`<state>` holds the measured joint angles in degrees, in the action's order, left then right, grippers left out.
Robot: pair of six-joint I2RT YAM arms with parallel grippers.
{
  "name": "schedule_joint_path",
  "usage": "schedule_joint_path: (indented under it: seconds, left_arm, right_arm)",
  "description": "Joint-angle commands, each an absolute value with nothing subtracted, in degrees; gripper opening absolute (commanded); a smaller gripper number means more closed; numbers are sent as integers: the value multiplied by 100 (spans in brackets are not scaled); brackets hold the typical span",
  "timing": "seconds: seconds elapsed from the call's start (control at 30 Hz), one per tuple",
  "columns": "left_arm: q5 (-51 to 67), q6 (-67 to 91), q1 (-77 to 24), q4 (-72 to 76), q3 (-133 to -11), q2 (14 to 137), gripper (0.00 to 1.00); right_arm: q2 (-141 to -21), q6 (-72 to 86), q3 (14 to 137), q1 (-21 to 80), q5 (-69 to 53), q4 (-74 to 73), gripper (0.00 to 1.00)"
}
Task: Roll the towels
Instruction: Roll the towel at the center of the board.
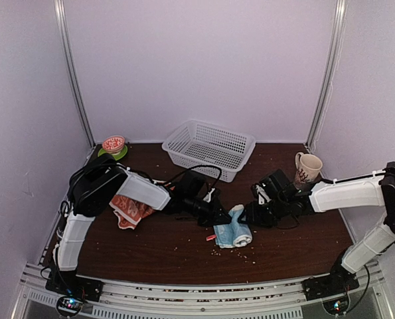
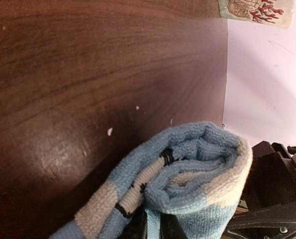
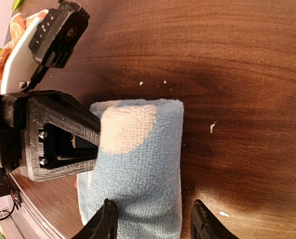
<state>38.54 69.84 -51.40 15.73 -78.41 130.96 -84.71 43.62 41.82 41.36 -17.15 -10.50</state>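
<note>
The light blue towel (image 1: 236, 229) lies near the middle of the table, a little toward the near edge. Most of it is wound into a short, thick roll lying on its side. A round peach patch sits on the roll's upper surface. Its open end shows loose spiral layers of terry, with pale beige patches and thin dark lines in the pattern. A flat unrolled strip spreads from under the roll on its left side.

The orange-red towel (image 1: 131, 211), with its white swirly pattern, lies well to the left. It is unrolled and rumpled in a loose heap, and partly hidden from above.
</note>
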Motion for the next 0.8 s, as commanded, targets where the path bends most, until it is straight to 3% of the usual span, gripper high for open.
schedule_joint_path:
  seconds: [0.0, 0.77]
  left_arm:
    - [3754, 6801, -5159, 1453, -7792, 12951, 12]
    - [3552, 5755, -5031, 0, -6983, 11371, 23]
  right_arm:
    - [-8717, 4291, 4366, 4296, -1763, -1166, 51]
    - [-9586, 4187, 5103, 4708, -651, -2193, 51]
